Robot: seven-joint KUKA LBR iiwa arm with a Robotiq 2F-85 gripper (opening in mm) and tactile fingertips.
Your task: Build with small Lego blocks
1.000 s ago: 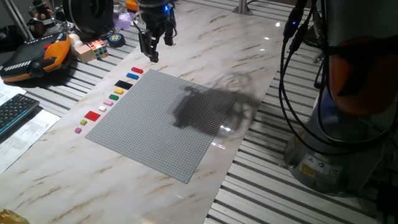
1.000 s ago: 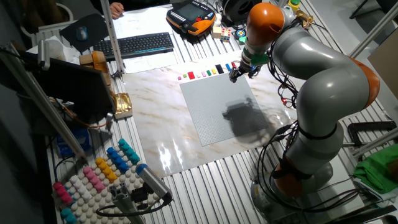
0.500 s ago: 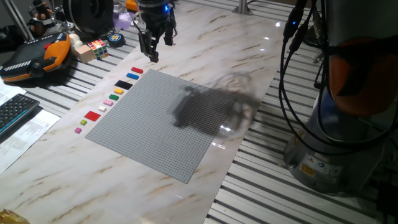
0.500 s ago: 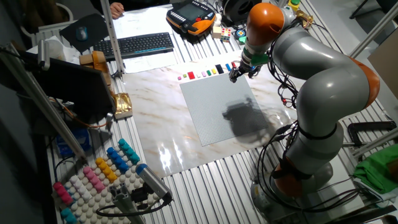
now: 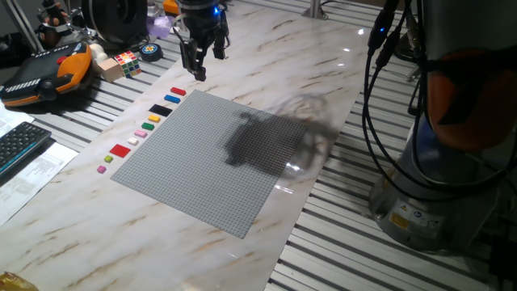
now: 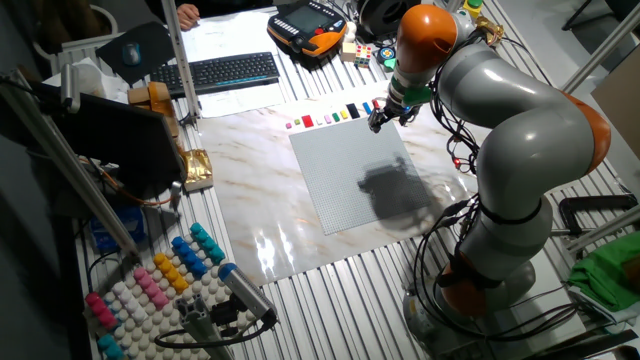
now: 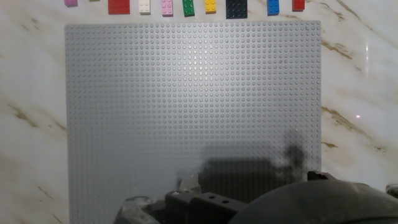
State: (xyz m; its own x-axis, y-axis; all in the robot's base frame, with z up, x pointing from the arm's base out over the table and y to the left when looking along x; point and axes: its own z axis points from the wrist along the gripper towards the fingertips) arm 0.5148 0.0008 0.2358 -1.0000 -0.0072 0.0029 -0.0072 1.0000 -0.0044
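Hand view shows the small flat plastic Lego blocks [image 7: 186, 6] in a row along the far edge of the large grey studded baseplate [image 7: 193, 106], at twelve o'clock from the camera: red, white, pink, green, yellow, black, blue. They look light, rigid and slick, so a pinch across the short sides should suit. From one fixed view, the two-finger gripper [image 5: 199, 63] hangs above the marble table [image 5: 275, 56] near the row's red end, fingers parted and empty.
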